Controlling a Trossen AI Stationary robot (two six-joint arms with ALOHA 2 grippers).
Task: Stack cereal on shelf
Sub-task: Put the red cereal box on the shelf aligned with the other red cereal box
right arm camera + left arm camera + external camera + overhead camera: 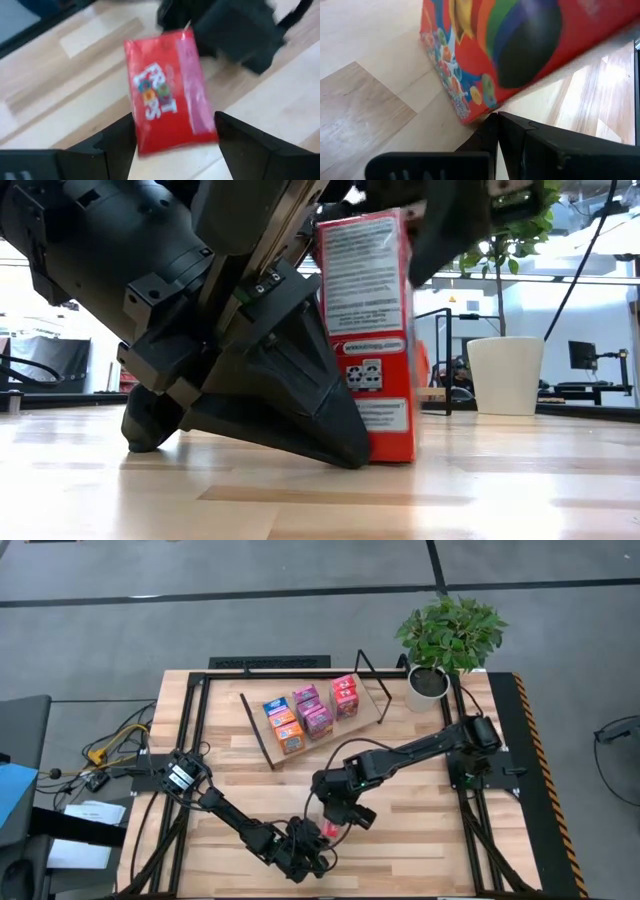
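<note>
A red cereal box [368,330] stands upright on its short end on the slatted table, near the front edge [328,828]. My left gripper [494,120] is shut, and its tips are at the box's foot. My right gripper [175,117] hangs open over the box from above, one finger on each side of its top. I cannot tell whether those fingers touch it. At the back, the tilted plywood shelf [368,702] carries several small cereal boxes [305,715], blue, orange, pink and red, resting on the board. My left gripper touches the red box's bottom edge [479,116] with the tips of its shut fingers [345,448], right where the box meets the table. The fingers slant down from the table's near left side. The box stays upright with its base on the wood.
A potted plant in a white pot [430,680] stands at the back right beside the shelf's black rod frame [372,670]. Black rails run along the table's left and right sides. Bare wood lies between the shelf and the red box.
</note>
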